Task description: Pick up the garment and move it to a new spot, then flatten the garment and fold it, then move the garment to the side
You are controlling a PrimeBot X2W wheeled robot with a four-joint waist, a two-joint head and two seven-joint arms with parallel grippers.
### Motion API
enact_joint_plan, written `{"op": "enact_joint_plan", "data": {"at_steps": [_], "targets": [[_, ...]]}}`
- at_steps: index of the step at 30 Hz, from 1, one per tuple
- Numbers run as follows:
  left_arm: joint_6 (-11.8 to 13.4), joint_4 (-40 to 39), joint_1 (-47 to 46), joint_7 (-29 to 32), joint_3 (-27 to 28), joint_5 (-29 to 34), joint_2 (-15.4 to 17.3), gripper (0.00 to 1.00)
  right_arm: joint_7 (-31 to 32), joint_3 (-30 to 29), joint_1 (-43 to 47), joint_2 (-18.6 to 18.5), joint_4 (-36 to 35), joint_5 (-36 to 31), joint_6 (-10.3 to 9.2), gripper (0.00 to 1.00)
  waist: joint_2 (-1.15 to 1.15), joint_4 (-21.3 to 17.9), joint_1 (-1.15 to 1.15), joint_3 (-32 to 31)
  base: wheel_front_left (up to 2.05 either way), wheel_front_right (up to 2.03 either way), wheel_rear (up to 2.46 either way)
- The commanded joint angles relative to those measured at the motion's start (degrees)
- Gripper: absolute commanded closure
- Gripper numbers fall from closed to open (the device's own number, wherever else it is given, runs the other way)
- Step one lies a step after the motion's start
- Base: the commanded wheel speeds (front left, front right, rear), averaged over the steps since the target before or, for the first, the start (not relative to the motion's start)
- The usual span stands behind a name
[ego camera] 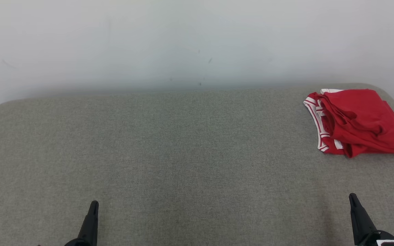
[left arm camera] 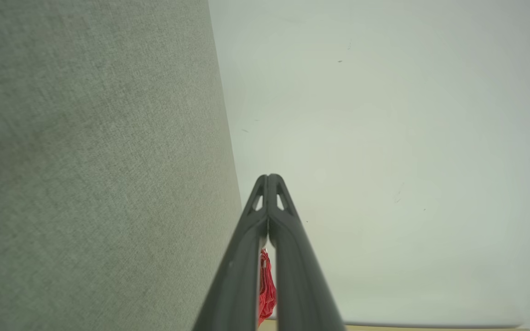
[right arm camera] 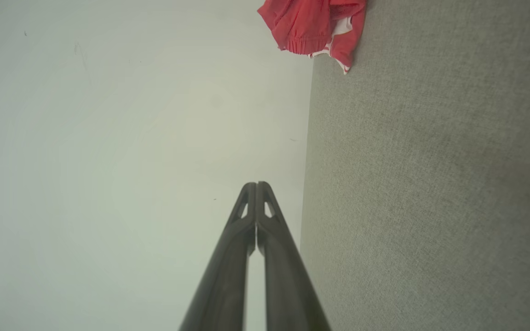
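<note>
Lying bunched at the far right corner of the grey worktop (ego camera: 183, 153), the red garment (ego camera: 359, 121) is sitting by the edge. The left gripper (ego camera: 95, 204) and right gripper (ego camera: 353, 196) are hovering at the near edge, fingers pressed together, empty. A clumsy reach is risking nudging it off.

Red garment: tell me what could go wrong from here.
1. The garment lies at the far right corner of the table, close to its edge; a sideways nudge might push it off.
2. Its layers look loose, with the striped hem sticking out; a pinch may catch one layer and undo the fold.
3. The right claw and the left claw are both shut; reaching in like that would likely shove the cloth, not grasp it.
</note>
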Motion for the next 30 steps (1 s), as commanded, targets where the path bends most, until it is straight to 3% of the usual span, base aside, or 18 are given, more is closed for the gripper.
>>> {"op": "enact_joint_plan", "data": {"at_steps": [1,30], "targets": [[-0.19,-0.2,-0.29,0.05,0.01,-0.38,0.19,1.0,0.04,-0.14,-0.28,0.2,-0.11,0.26,-0.11,1.0,0.0,0.0,0.0,0.0,0.0,0.0,0.0],[-0.19,-0.21,-0.29,0.05,0.0,-0.38,0.19,1.0,0.43,-0.5,-0.38,0.47,-0.06,-0.19,-0.12,1.0,0.0,0.0,0.0,0.0,0.0,0.0,0.0]]}}
